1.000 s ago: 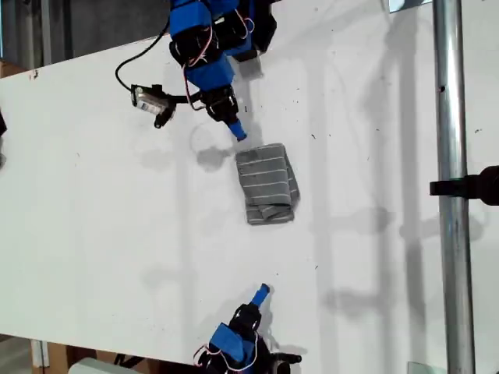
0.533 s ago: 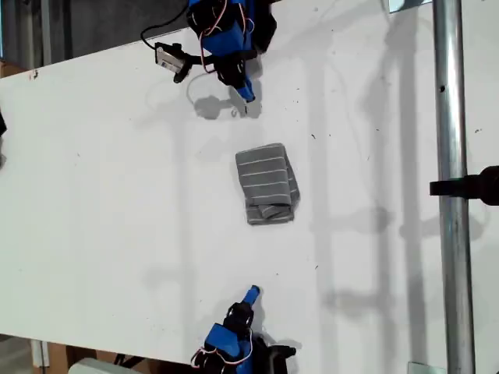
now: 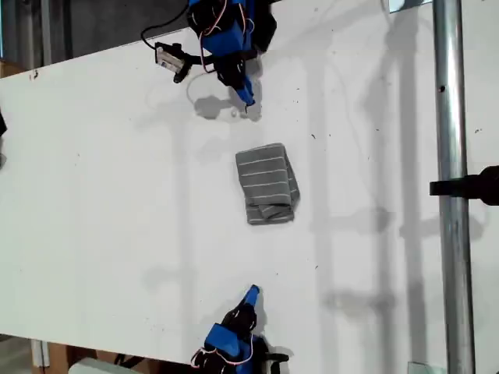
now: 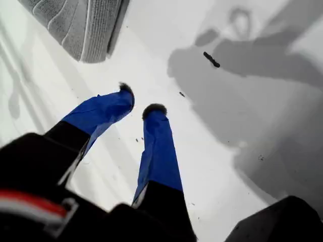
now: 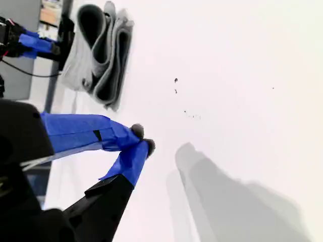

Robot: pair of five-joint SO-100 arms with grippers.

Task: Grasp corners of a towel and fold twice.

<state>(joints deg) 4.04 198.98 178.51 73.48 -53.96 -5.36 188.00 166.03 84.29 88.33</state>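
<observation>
The towel (image 3: 267,183) lies folded into a small grey striped pad at the middle of the white table (image 3: 117,195), its bunched folds facing the exterior view's bottom. My first gripper (image 3: 248,100) hovers near the exterior view's top edge, well clear of the towel (image 4: 81,25). Its blue fingers hold nothing, and a narrow gap separates the tips (image 4: 140,101). My second gripper (image 3: 251,293) sits at the exterior view's bottom edge, shut and empty (image 5: 143,138), looking at the towel's layered end (image 5: 98,55). No separate corner tips show.
A metal pole (image 3: 448,195) with a black clamp (image 3: 475,185) runs down the exterior view's right side. A small camera on a black cable (image 3: 170,60) juts from the first arm. The first arm (image 5: 25,43) shows beyond the towel in the second wrist view.
My first gripper pulled back from beside the towel toward the exterior view's top edge. My second gripper drew slightly back toward the bottom edge. The towel stayed put.
</observation>
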